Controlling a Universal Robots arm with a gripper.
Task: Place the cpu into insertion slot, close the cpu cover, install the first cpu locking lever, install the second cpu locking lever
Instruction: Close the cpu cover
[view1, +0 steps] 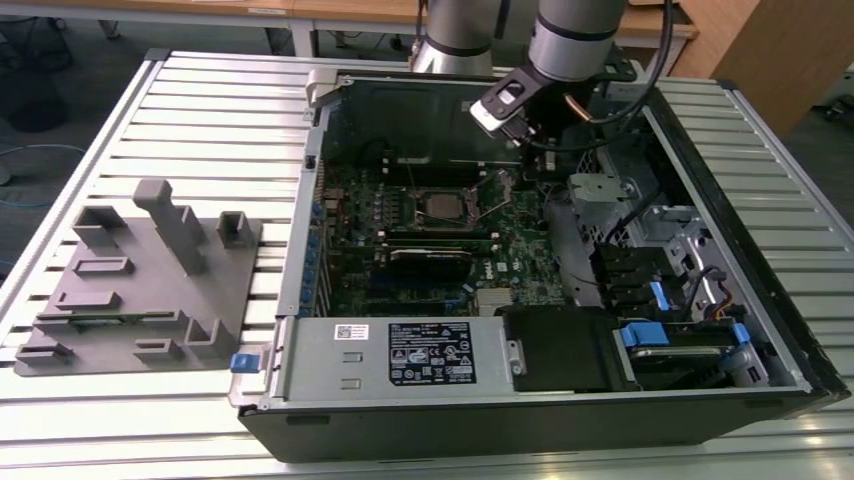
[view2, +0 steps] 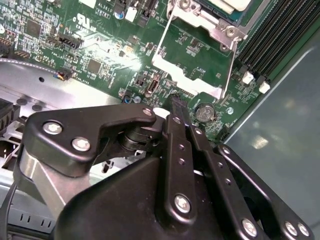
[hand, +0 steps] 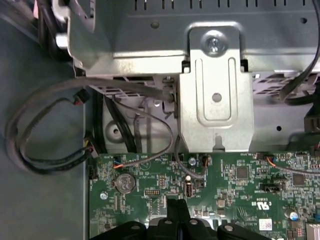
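arm (view1: 574, 35): pointing straight down into case (view1: 534, 435) beside slot (view1: 412, 203) | gripper (view2: 175, 101): fingers pressed together, tip just beside open cover (view2: 186, 75) | cpu (view1: 438, 205): seated in slot

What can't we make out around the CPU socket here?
- the insertion slot: second wrist view, cut off by the picture's edge; whether the cpu sits flat is unclear.
- the cpu cover: open in that view; in the exterior view too small to tell from the slot's rim.
- locking lever: plain in the second wrist view, too thin to trace in the exterior view.
- circuit board: partly hidden by the gripper, both wrist views.
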